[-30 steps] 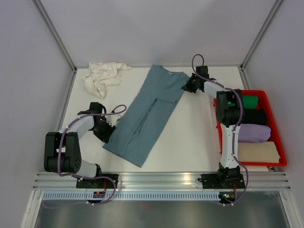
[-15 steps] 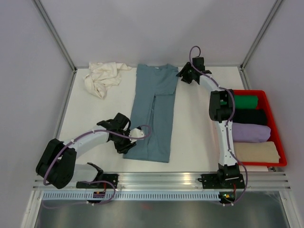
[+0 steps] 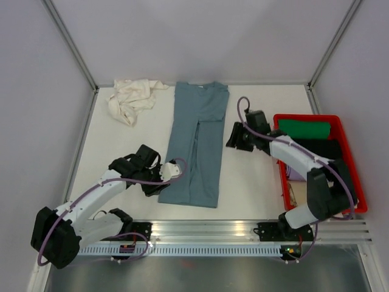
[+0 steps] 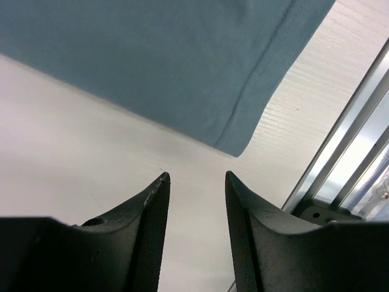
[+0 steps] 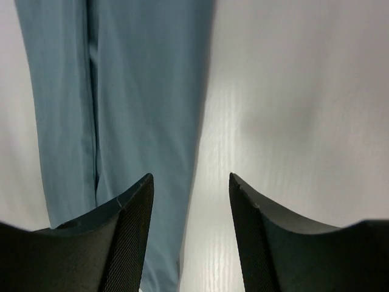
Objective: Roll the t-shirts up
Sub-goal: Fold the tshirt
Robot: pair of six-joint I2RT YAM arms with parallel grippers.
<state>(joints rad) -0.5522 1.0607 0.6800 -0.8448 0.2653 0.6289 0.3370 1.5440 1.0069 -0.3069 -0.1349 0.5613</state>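
The blue-grey t-shirt (image 3: 197, 143) lies flat as a long folded strip, collar end far, hem near. Crumpled at the far left is the cream t-shirt (image 3: 130, 97). My left gripper (image 3: 157, 185) hovers just left of the blue shirt's near left corner. In the left wrist view that gripper (image 4: 197, 176) is open and empty over bare table, with the shirt's corner (image 4: 237, 143) just ahead. My right gripper (image 3: 233, 141) sits beside the shirt's right edge at mid-length. The right wrist view shows this gripper (image 5: 191, 177) open and empty, above the edge of the blue t-shirt (image 5: 134, 91).
A red crate (image 3: 360, 193) at the right holds rolled green (image 3: 307, 129), black, purple and beige shirts, partly behind the right arm. A metal rail (image 3: 206, 231) runs along the near table edge. Grey walls enclose the far side and both sides.
The blue shirt has swung from a slant to lie straight. The right gripper opened, left the collar end and drew back beside the shirt's middle. The left gripper shifted near the hem corner.
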